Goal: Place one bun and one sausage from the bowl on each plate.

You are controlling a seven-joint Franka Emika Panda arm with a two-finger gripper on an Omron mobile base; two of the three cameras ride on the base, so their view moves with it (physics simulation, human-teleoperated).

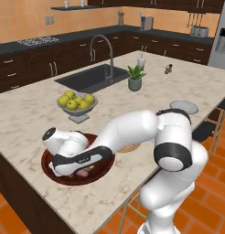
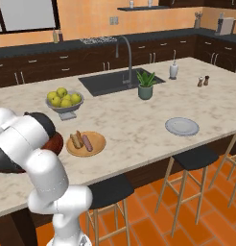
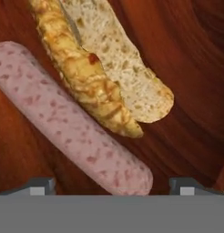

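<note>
Rendered throughout, with even, bright, diffuse lighting and no glare. Soft, faint shadows beneath the grey pedestal bowl of yellow-green apples (image 1: 77, 108) on the pale marble counter (image 1: 27, 114). Slight softness at far cabinets; coarse, pixelated texture on the close-up pinkish sausage (image 3: 73, 123).

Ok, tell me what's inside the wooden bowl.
In the hand view, one sausage and one bun lie side by side in the bowl. From the base cameras, the arm covers most of the bowl's inside.
</note>
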